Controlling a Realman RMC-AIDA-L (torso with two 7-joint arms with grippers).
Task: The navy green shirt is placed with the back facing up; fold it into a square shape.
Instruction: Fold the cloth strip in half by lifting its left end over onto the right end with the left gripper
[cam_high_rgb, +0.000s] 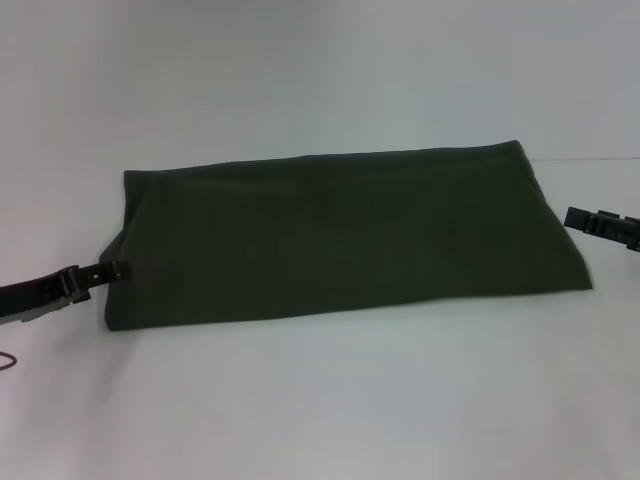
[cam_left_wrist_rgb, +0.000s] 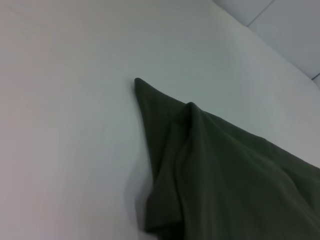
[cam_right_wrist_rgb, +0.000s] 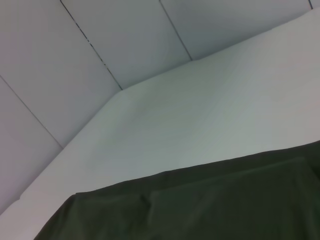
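Observation:
The navy green shirt (cam_high_rgb: 340, 235) lies on the white table (cam_high_rgb: 320, 400) as a long dark olive band running left to right, plain side up, no lettering showing. My left gripper (cam_high_rgb: 112, 270) is at the shirt's left edge, low over the table. The left wrist view shows that end of the shirt (cam_left_wrist_rgb: 225, 175) with a raised crease and a pointed corner. My right gripper (cam_high_rgb: 580, 220) is just off the shirt's right edge, slightly apart from it. The right wrist view shows the shirt's far edge (cam_right_wrist_rgb: 200, 210) lying flat.
The white table extends on all sides of the shirt. A panelled wall (cam_right_wrist_rgb: 75, 60) stands behind the table's far edge. A thin cable loop (cam_high_rgb: 8, 360) shows beside my left arm.

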